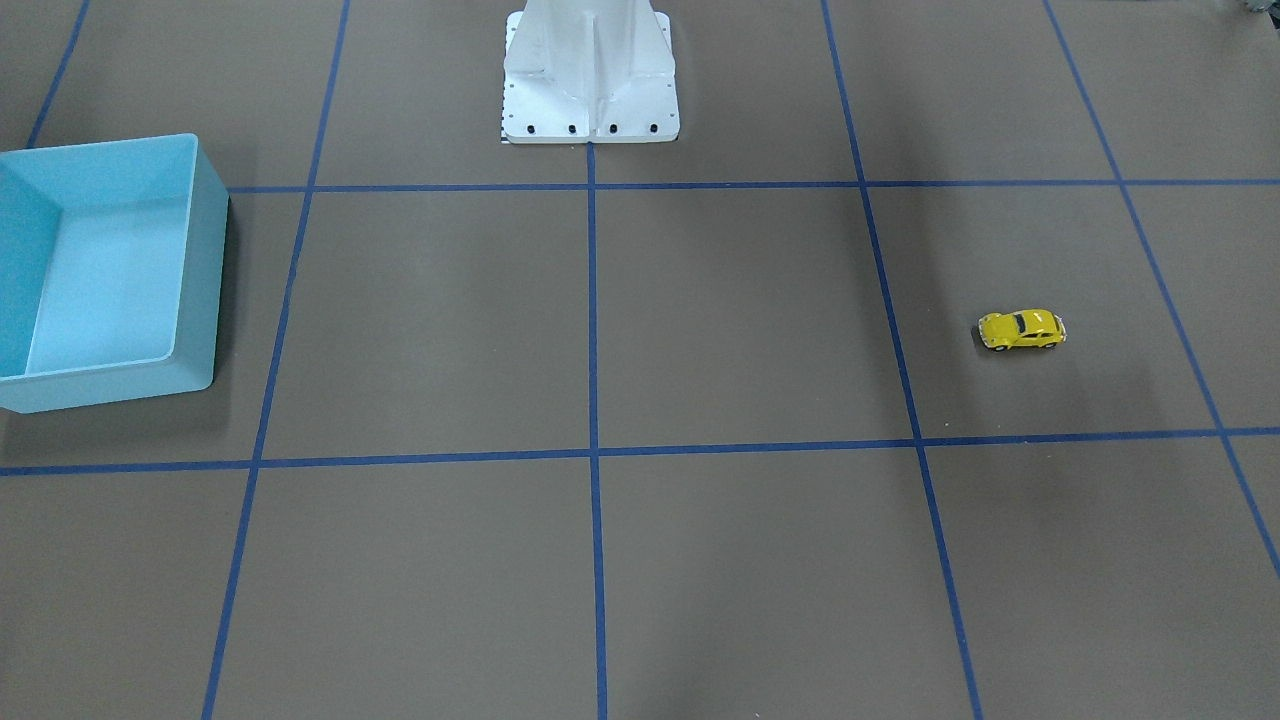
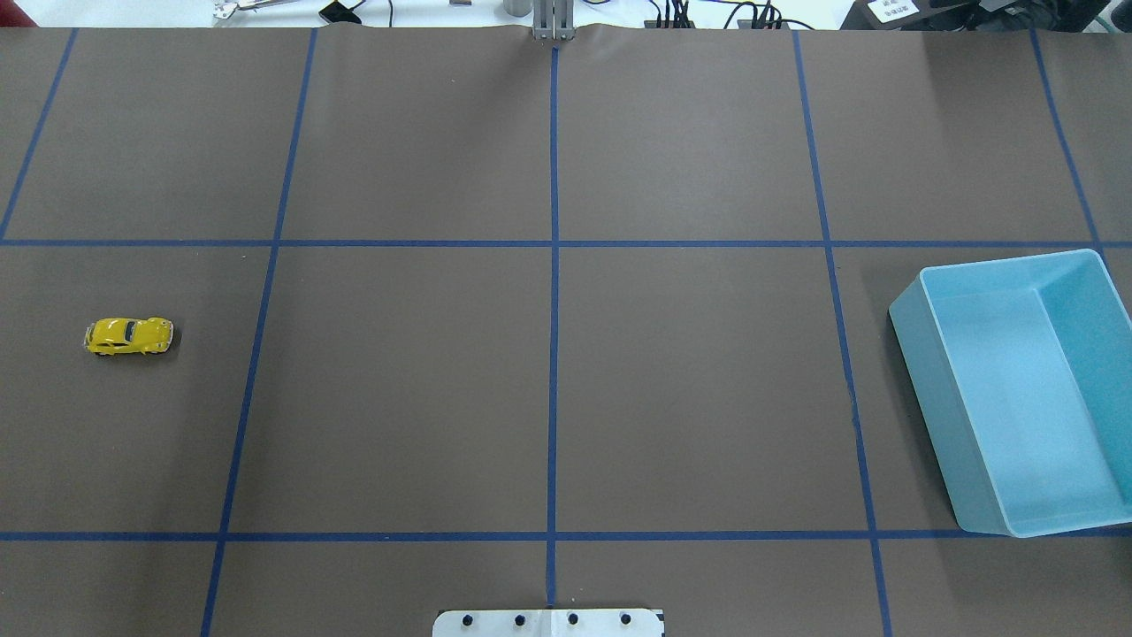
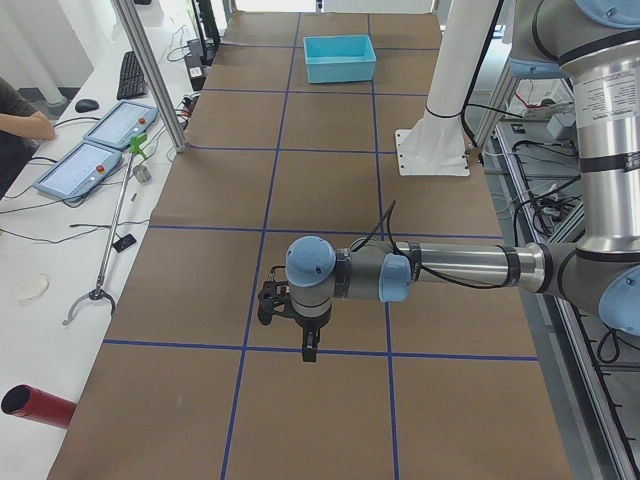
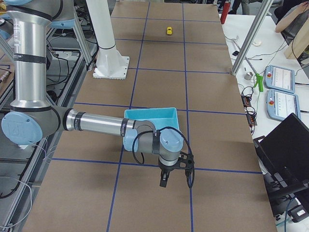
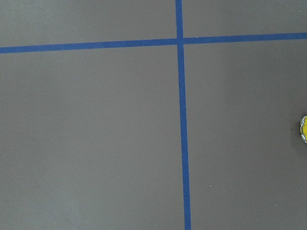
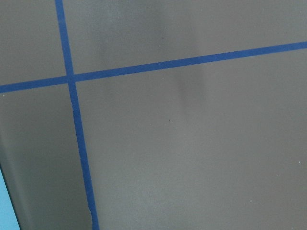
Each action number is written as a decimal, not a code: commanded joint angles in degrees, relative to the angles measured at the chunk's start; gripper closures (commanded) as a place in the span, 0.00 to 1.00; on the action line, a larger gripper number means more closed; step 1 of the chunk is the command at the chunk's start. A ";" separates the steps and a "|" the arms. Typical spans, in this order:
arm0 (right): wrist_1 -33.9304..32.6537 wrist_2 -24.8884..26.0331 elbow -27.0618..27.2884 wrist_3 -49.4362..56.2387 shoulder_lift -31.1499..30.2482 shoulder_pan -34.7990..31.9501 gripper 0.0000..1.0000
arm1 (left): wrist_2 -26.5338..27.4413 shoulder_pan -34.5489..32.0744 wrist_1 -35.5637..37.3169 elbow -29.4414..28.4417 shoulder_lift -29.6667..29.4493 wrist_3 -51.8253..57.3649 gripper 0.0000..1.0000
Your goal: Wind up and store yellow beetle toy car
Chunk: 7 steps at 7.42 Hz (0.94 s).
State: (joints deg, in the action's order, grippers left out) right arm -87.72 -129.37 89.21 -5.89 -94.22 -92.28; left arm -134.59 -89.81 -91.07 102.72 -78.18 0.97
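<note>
The yellow beetle toy car (image 2: 129, 336) stands on its wheels on the brown table mat, at the left of the overhead view and at the right of the front-facing view (image 1: 1021, 330). Its edge shows at the right border of the left wrist view (image 5: 304, 129). The light blue bin (image 2: 1017, 389) stands open and empty at the far right. My left gripper (image 3: 285, 318) and my right gripper (image 4: 175, 176) show only in the side views, held above the mat. I cannot tell whether either is open or shut.
The white robot base (image 1: 590, 75) stands at the middle of the table's robot side. Blue tape lines (image 2: 554, 292) divide the mat into squares. Operator panels (image 3: 95, 150), cables and a metal post (image 3: 150, 75) are beyond the table's far edge.
</note>
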 commanded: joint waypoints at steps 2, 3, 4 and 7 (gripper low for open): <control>0.01 0.00 0.09 0.00 0.00 0.00 0.00 | -0.32 -0.45 -0.34 -0.32 -0.48 -0.09 0.00; 0.01 0.00 0.00 0.00 0.00 0.00 0.00 | -0.23 -0.62 -0.51 0.28 -0.05 0.00 0.00; 0.01 0.00 0.09 0.00 0.00 0.00 0.00 | -0.14 -0.62 -0.43 0.20 -0.31 0.09 0.00; 0.01 0.00 0.00 0.00 0.00 0.00 0.00 | -0.06 -0.71 -0.43 0.20 -0.13 0.09 0.00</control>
State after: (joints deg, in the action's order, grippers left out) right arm -87.72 -129.37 89.25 -5.89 -94.22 -92.28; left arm -134.72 -90.51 -91.46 102.95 -78.35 1.05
